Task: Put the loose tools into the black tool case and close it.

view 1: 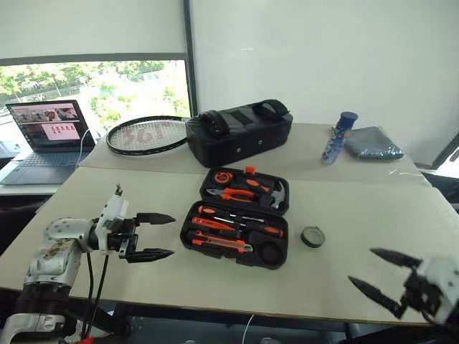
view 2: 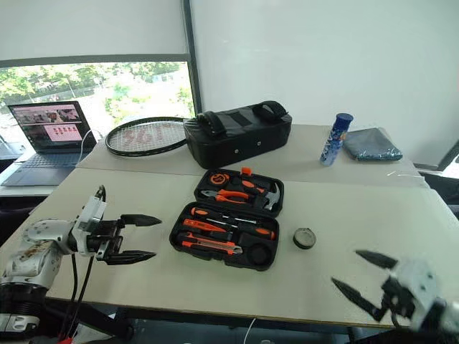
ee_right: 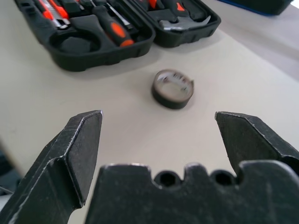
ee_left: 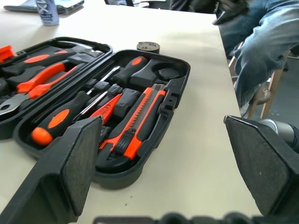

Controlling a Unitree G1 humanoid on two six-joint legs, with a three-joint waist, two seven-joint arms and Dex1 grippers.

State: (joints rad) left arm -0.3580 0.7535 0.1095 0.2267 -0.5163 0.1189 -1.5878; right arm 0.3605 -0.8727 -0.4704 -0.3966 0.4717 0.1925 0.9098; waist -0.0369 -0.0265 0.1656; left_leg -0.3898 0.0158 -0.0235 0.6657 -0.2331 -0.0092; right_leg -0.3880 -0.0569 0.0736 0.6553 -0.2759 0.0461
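The black tool case (view 1: pixel 229 256) lies open in the middle of the table. In its near half sit the orange-and-black utility knife (ee_left: pixel 140 119) and two screwdrivers (ee_left: pixel 58 120) (ee_left: pixel 132 69). A small black tape roll (view 1: pixel 313 236) lies loose on the table just right of the case, also seen in the right wrist view as the tape roll (ee_right: pixel 173 88). My left gripper (view 1: pixel 173 235) is open and empty, a short way left of the case and pointing at it. My right gripper (view 1: pixel 361 265) hangs open and empty near the table's front right edge, short of the tape roll.
A larger black fabric bag (view 1: pixel 240 132) and a racket (view 1: pixel 147 135) lie behind the case. A blue bottle (view 1: pixel 338 137) and a folded grey cloth (view 1: pixel 371 143) are at the back right, a laptop (view 1: pixel 46 136) at far left. A person's jeans-clad legs (ee_left: pixel 266 37) are beside the table.
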